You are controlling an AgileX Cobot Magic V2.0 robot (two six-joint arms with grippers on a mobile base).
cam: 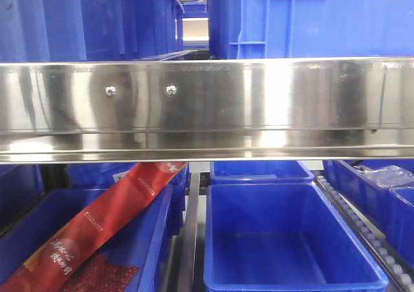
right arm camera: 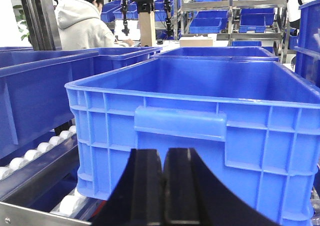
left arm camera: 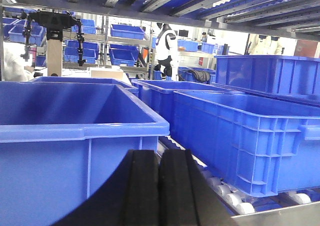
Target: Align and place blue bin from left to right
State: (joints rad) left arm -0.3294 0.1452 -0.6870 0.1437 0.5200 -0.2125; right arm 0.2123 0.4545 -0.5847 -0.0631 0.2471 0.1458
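Before right gripper [right arm camera: 163, 186], blue bin [right arm camera: 200, 116] end-on

A warehouse hall with metal racks and roller lanes

A shiny steel shelf rail [cam: 207, 104] crosses the front view, white conveyor rollers [right arm camera: 30, 153] line the lanes, far racks [right arm camera: 235, 10] hold many bins, and a worker in a grey hoodie [right arm camera: 82, 20] stands behind

The blue bin [right arm camera: 200, 131] stands directly on a roller shelf [right arm camera: 35, 156] of white rollers, with another blue crate [right arm camera: 35, 90] just beside it. In the front view a steel shelf beam [cam: 207, 107] carries more blue crates [cam: 310, 20].
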